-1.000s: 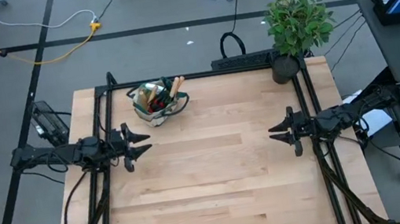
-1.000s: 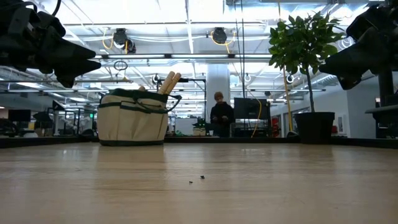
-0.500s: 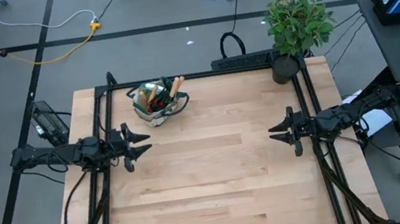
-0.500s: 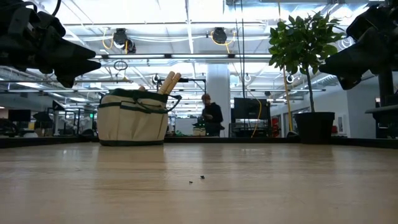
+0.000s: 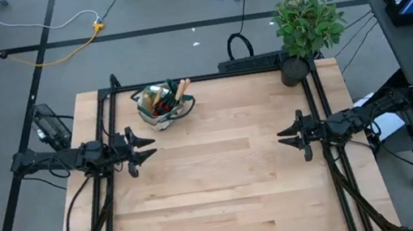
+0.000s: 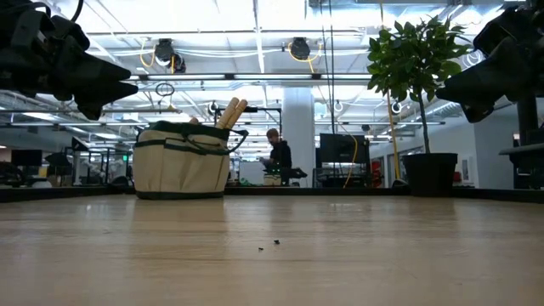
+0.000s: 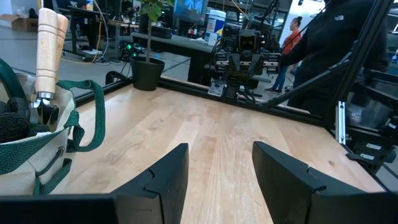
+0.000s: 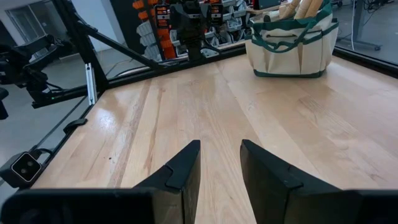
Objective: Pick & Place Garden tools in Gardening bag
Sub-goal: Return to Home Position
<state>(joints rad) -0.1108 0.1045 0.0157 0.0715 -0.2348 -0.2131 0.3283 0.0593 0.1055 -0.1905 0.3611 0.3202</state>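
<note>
Counter (image 5: 225, 186): no tool lying loose. Left gripper (image 5: 148, 147), right gripper (image 5: 283, 137): fingers spread, holding nothing, at opposite sides. Gardening bag (image 5: 162, 106): far edge, left of centre, wooden handles (image 5: 180, 88) protruding. Stowing apparently done; only parking remains.

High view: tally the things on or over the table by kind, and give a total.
Gardening bag: 1
Wooden handles sticking out of it: 2
Potted plant: 1
Claws: 2, left claw and right claw, both open
Total: 6
</note>
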